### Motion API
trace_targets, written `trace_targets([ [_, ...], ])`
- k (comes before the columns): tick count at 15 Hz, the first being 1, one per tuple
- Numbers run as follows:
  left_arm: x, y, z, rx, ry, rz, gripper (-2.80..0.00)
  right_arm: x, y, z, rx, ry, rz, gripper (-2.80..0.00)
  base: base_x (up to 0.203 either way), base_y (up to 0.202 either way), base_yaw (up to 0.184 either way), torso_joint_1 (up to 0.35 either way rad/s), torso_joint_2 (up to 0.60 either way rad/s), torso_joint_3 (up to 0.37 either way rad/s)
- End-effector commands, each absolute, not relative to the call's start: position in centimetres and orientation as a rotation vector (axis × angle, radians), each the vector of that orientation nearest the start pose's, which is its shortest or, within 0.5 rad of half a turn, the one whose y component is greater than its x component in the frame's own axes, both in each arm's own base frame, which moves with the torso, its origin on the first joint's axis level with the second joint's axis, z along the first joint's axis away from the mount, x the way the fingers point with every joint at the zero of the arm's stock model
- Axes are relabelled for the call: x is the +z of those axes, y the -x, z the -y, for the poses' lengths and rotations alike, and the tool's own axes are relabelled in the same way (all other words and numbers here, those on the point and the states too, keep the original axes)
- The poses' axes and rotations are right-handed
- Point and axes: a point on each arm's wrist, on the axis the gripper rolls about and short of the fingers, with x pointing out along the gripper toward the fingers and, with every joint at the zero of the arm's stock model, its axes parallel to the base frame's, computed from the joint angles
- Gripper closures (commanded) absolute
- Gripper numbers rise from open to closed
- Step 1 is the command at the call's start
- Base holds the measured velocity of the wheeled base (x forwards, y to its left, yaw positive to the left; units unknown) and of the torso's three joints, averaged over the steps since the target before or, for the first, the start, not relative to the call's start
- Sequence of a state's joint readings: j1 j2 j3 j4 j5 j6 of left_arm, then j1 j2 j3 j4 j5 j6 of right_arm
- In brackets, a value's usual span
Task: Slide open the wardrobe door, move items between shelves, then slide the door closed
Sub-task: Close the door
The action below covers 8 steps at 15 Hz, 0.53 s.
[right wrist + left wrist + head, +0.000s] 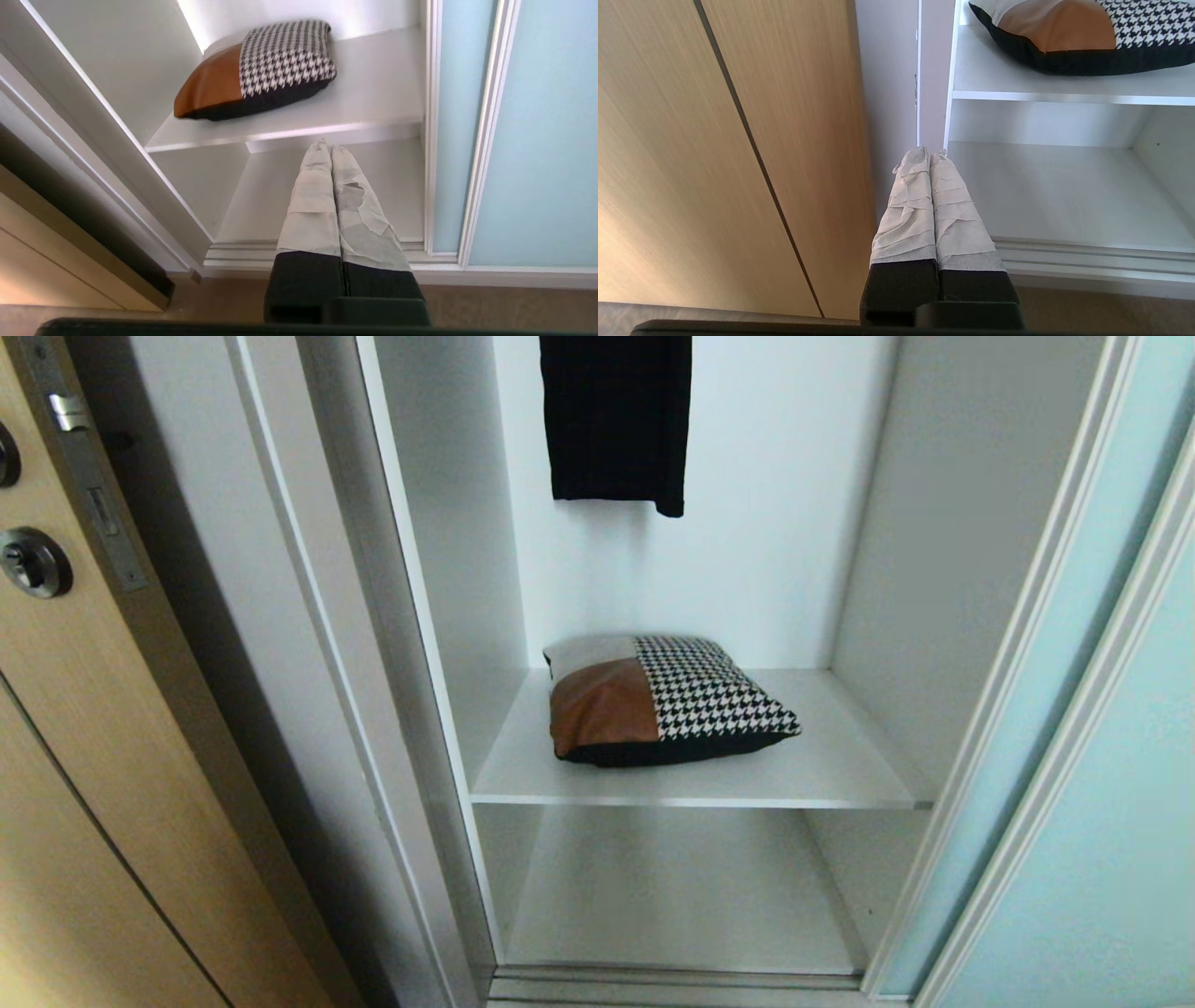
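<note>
The wardrobe stands open, and the sliding wardrobe door [1111,821], pale aqua frosted glass in a thin silvery frame, sits pushed over to the right of the opening. Inside, the cushion [658,700] lies flat on the upper shelf [822,765], toward its left half, tan leather patch to the left, houndstooth to the right, black edging along the front. Beneath it the lower shelf [681,896] is bare white board. A black garment [616,420] hangs above, well clear of the cushion. To the left, a light-brown wooden door [84,756] with its metal lock plate [79,457].

Neither arm shows from the head. From the wrists: the left pincer [930,151] has its wrapped fingers pressed together, nothing between them, low in front of the wardrobe's left upright. The right pincer [326,147] is likewise closed tight and empty, pointing into the opening below the upper shelf's front edge, apart from the cushion.
</note>
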<state>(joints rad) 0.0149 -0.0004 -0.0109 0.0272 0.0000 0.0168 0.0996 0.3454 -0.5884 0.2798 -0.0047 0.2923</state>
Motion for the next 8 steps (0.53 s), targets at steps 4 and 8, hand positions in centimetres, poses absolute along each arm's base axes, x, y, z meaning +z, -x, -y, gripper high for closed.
trace_targets([
  [4, 7.6, 2.3, 0.0, 0.015, -0.017, -0.02, 0.0, 24.8, 1.3, 0.1, -0.098, -0.284, -0.029, 0.0, 0.0, 0.0, 0.0, 0.0, 0.0, 0.0],
  [8, 7.6, 2.3, 0.0, 0.015, -0.017, -0.02, 0.0, 26.8, 1.8, -0.2, -0.161, -0.197, 0.011, 0.0, 0.0, 0.0, 0.0, 0.0, 0.0, 0.0],
])
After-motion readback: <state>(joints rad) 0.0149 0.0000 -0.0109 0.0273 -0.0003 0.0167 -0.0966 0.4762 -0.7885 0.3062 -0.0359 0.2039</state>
